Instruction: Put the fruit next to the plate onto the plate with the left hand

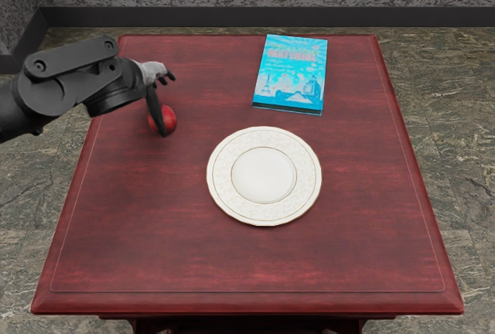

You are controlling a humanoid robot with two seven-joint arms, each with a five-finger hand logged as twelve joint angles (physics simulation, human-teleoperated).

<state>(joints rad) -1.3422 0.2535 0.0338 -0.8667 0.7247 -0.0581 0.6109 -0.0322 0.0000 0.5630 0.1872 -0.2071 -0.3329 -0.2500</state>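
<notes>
A small red fruit [167, 120] lies on the dark red table [139, 226], to the left of the plate. The white plate [264, 175] with a pale patterned rim sits near the table's middle and holds nothing. My left hand [162, 103] comes in from the left edge and hovers right at the fruit. One dark finger [155, 110] hangs down across the fruit's front, while the other fingers [165, 77] point away above it. The fingers are not closed around the fruit. Part of the fruit's left side is hidden by that finger.
A turquoise book [291, 73] lies flat at the back of the table, beyond the plate. The bulky grey forearm [69, 79] overhangs the table's back left corner. Marbled floor surrounds the table.
</notes>
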